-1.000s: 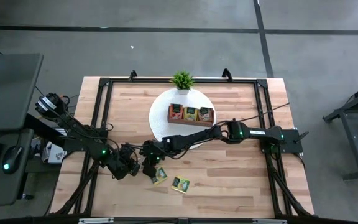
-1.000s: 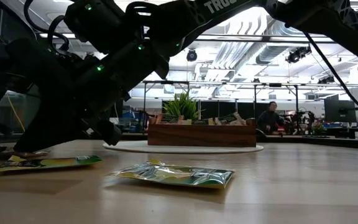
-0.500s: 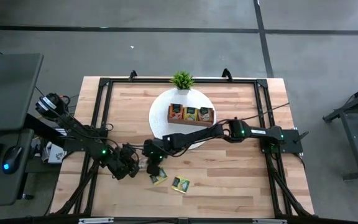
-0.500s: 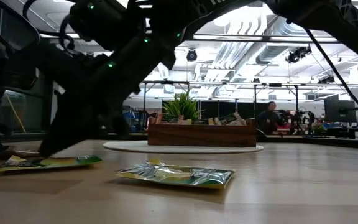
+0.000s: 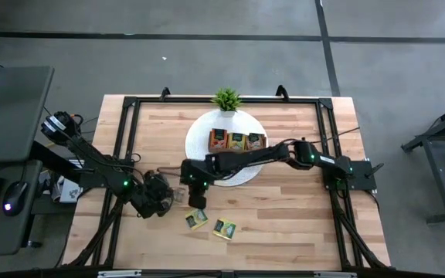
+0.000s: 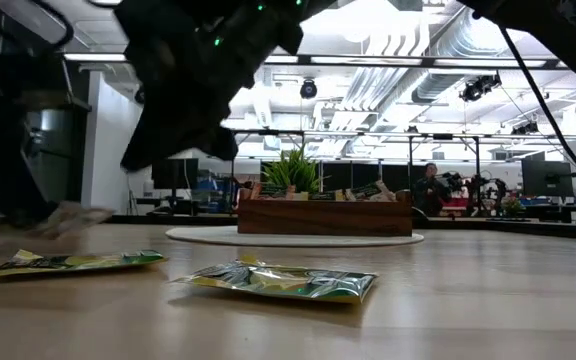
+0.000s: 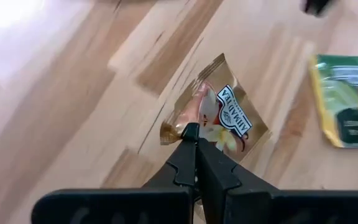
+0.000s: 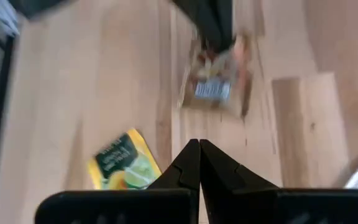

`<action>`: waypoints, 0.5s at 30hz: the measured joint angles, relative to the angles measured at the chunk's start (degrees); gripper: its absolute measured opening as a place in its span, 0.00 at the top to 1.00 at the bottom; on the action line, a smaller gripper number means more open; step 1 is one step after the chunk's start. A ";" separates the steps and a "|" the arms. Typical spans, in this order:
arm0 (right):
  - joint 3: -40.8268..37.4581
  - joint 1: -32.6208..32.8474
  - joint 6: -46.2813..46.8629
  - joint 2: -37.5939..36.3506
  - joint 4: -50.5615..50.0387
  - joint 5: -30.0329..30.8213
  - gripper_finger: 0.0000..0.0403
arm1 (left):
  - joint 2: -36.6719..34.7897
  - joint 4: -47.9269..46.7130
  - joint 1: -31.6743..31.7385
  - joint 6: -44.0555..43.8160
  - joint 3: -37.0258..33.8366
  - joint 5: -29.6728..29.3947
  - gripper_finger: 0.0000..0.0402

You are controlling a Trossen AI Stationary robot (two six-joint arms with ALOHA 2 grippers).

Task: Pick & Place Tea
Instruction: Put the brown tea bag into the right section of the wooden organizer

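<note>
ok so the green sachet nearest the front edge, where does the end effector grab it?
Green sachet lies flat on the table, clear of its neighbour. Come straight down and pinch an edge seam; the low view shows its corner slightly lifted, probably the easiest bite. The puffed middle would likely slip.

Open-plan robotics lab: exposed ceiling ducts (image 6: 438, 50) and monitors (image 6: 546, 178) beyond the framed wooden worktop (image 5: 284, 224).
</note>
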 joint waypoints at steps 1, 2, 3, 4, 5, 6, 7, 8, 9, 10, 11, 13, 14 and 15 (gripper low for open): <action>0.04 -0.43 0.00 -0.63 0.06 -0.92 1.00 | -0.62 0.40 -0.02 2.32 0.02 -0.72 1.00; 0.07 -0.86 -0.19 -1.28 0.15 -1.86 1.00 | -1.23 0.58 -0.02 4.58 0.02 -1.32 1.00; 0.08 -1.24 -0.51 -1.81 0.49 -2.75 1.00 | -1.96 0.71 -0.02 6.34 0.04 -1.89 1.00; 0.09 -1.63 -0.77 -2.47 0.68 -3.28 1.00 | -2.72 0.69 -0.02 7.81 0.04 -2.58 1.00; 0.09 -2.02 -0.99 -3.06 0.55 -3.94 1.00 | -3.56 0.71 -0.02 9.13 0.04 -3.07 1.00; 0.14 -2.37 -1.01 -3.44 0.83 -4.44 1.00 | -4.34 0.70 -0.02 10.29 0.06 -3.51 1.00; 0.22 -2.72 -1.02 -3.78 1.28 -5.02 1.00 | -5.08 0.69 -0.02 11.39 0.08 -4.05 1.00; 0.22 -3.04 -1.01 -4.06 1.33 -5.95 1.00 | -5.75 0.73 -0.02 12.42 0.08 -4.65 1.00; 0.22 -3.36 -0.80 -4.12 1.44 -6.96 1.00 | -6.30 0.75 -0.02 13.18 0.11 -5.53 1.00; 0.22 -3.65 -0.06 -4.14 1.99 -8.08 1.00 | -6.88 0.84 -0.02 13.95 0.15 -5.95 1.00; 0.22 -3.90 0.81 -4.14 2.29 -9.00 1.00 | -7.45 0.86 -0.02 14.75 0.17 -6.76 1.00; 0.20 -4.34 1.56 -4.14 2.36 -10.64 1.00 | -8.45 1.09 -0.02 16.29 0.20 -7.81 1.00; 0.20 -4.47 1.57 -4.14 2.44 -10.67 1.00 | -8.72 1.15 -0.02 17.18 0.26 -8.24 1.00; 0.20 -4.50 1.52 -4.14 2.48 -10.53 1.00 | -8.98 1.13 -0.02 17.95 0.26 -8.33 1.00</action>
